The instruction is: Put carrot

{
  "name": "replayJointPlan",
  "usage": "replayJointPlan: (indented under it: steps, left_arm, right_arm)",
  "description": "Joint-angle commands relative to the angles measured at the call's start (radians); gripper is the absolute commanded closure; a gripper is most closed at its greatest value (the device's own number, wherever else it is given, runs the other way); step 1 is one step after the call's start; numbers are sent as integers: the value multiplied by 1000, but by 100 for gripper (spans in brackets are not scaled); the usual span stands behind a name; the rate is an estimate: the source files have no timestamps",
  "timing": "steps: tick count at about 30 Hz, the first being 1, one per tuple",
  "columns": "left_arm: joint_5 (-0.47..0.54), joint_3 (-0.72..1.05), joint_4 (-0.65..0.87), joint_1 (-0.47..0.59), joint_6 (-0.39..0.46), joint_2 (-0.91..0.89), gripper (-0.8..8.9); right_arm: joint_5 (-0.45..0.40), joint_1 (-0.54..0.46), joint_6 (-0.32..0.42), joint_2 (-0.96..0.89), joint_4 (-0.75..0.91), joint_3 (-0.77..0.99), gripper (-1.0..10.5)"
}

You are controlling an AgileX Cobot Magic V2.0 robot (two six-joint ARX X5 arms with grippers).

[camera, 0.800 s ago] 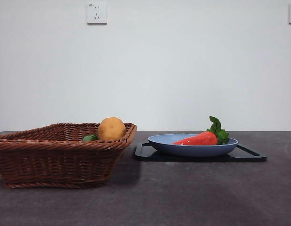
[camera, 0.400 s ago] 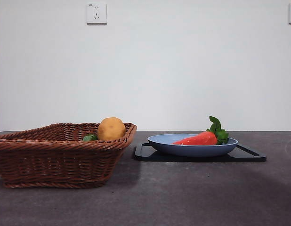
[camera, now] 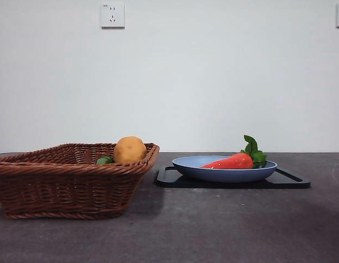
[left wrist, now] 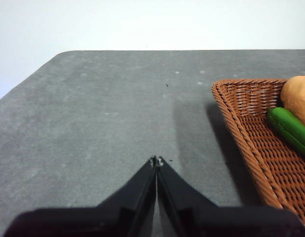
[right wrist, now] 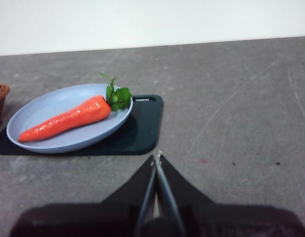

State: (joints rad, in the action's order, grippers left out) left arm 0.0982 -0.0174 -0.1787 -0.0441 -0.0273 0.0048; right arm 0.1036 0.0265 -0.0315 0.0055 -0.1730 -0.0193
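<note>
On its plate (camera: 224, 174), carrot (camera: 231, 161) remains unmoved.

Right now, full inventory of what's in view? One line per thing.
carrot: 1, red-orange with green top, lying in the plate
plate: 1, light blue, on the tray
tray: 1, black, on the table beside the basket
basket: 1, brown wicker, on the table
potato: 1, yellow-tan, in the basket
green vegetable: 1, green, in the basket next to the potato
table: 1, dark grey
wall sockets: 1 whole and 1 cut off at the picture's edge, white, on the wall behind
left gripper: 1, black, fingers shut, above bare table beside the basket
right gripper: 1, black, fingers shut, above bare table near the tray
</note>
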Motion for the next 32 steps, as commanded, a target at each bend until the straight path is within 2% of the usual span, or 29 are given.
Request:
replayJointPlan:
  steps: [1,6,32]
  left_arm:
    - [1,10,10,3,-6,-3,806]
    - [1,10,14,3,-6,-3,805]
    - [1,10,14,3,-6,-3,805]
  right_arm:
    - [3,0,-13,-6,-1,11,943]
    - [-2,1,-76,-6,8,11,943]
    - [-5,1,-75,-6,10,11,943]
